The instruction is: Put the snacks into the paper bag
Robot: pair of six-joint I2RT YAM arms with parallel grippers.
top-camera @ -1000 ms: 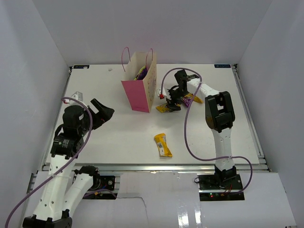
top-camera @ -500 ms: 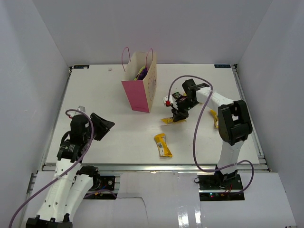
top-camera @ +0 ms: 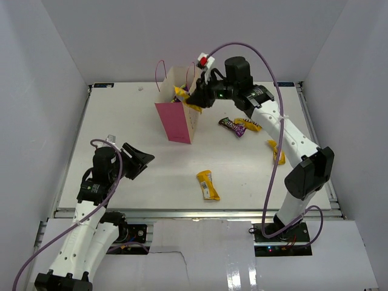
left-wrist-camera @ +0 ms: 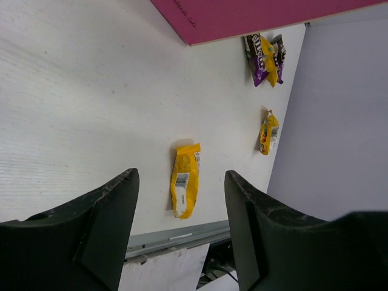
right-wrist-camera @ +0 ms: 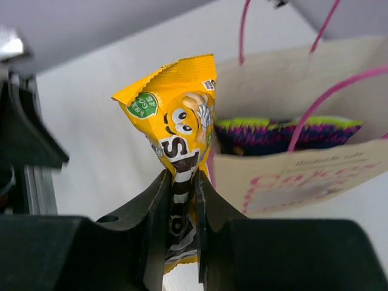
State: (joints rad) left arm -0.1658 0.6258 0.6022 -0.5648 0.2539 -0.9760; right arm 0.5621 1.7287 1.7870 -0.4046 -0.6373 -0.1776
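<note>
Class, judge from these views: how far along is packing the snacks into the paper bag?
Done: chip bag inside the paper bag. In hand: right gripper holds a yellow packet near the bag's mouth. Left: front packet, far-right packet, bar pile.

The pink paper bag [top-camera: 174,120] stands upright, a dark chip bag [right-wrist-camera: 285,130] inside. One yellow packet [right-wrist-camera: 180,127] is held up near the bag's open top. More yellow packets [top-camera: 208,185] and candy bars [top-camera: 233,125] lie flat nearby.
</note>
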